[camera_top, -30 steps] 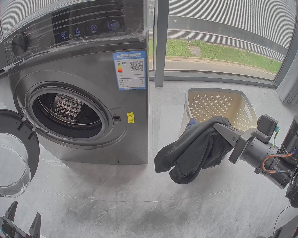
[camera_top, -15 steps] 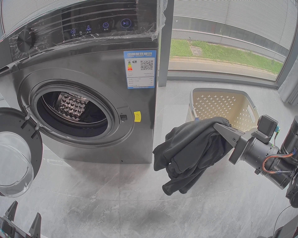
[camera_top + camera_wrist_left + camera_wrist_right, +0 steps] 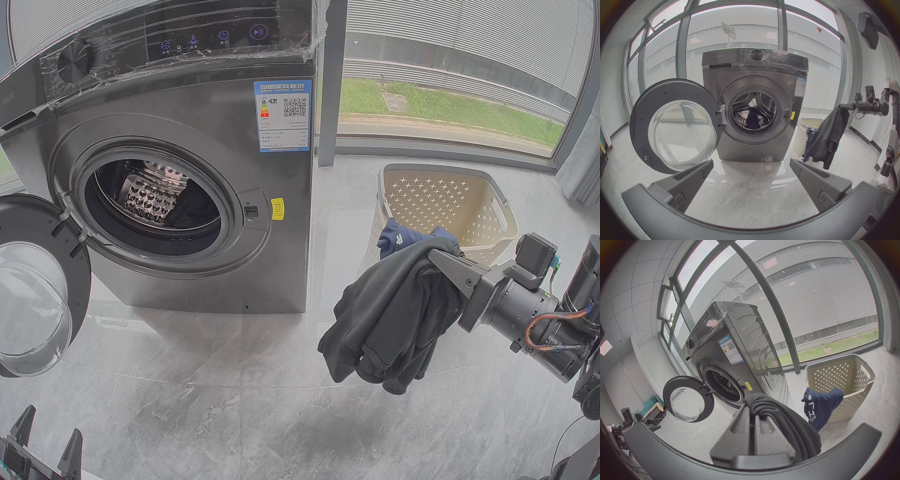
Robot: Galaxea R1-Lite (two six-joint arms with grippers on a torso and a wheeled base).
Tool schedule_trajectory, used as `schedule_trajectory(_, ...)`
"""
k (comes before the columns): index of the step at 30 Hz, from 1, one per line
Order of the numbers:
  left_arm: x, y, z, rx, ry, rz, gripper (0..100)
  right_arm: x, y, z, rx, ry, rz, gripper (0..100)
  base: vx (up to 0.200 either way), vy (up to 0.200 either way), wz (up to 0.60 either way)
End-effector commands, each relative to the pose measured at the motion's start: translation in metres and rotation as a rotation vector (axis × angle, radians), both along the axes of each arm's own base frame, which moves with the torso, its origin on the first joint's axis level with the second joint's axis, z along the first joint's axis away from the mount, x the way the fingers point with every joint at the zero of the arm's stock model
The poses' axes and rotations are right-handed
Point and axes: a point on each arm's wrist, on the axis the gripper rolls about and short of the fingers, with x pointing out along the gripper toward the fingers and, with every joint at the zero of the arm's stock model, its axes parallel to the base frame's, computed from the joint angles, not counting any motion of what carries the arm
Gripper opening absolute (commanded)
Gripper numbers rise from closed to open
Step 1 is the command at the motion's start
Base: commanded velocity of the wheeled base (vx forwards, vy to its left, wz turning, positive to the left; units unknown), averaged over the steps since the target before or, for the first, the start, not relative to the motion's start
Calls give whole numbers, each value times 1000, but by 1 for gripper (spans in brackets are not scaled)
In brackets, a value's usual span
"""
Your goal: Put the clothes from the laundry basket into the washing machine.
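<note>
Cloth was bunched in my right jaws: they were pressed together on a fold of the dark grey garment (image 3: 394, 312), which hung in the air just beside the laundry basket (image 3: 450, 206), its loose ends dangling above the floor (image 3: 237, 406). A blue garment (image 3: 400, 236) lay draped over the basket's near rim. My left jaws were spread and empty, low down and well apart from all this. The washing machine (image 3: 187, 106) stood with its door (image 3: 37, 300) swung wide and its drum (image 3: 147, 197) open, something dark lying inside. To do this carry well, I judged I should hold the bundle high enough for the trailing ends to clear the lip of the opening, push deep past it, and only then let go.
</note>
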Motion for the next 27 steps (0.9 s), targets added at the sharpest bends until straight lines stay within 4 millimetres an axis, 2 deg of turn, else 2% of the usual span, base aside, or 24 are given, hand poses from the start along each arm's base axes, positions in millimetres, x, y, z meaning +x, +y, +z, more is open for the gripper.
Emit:
schedule_trajectory(1, 0, 0, -3, -1, 5, 0, 100, 0, 0, -1, -3, 4, 1, 0, 0, 200, 0)
schedule_trajectory(23, 0, 0, -3, -1, 4, 1, 100, 0, -1, -5, -12, 15, -4, 0, 0, 200, 0)
schedule_trajectory(27, 0, 0, -3, -1, 4, 1, 100, 0, -1, -5, -13, 16, -4, 0, 0, 0, 0)
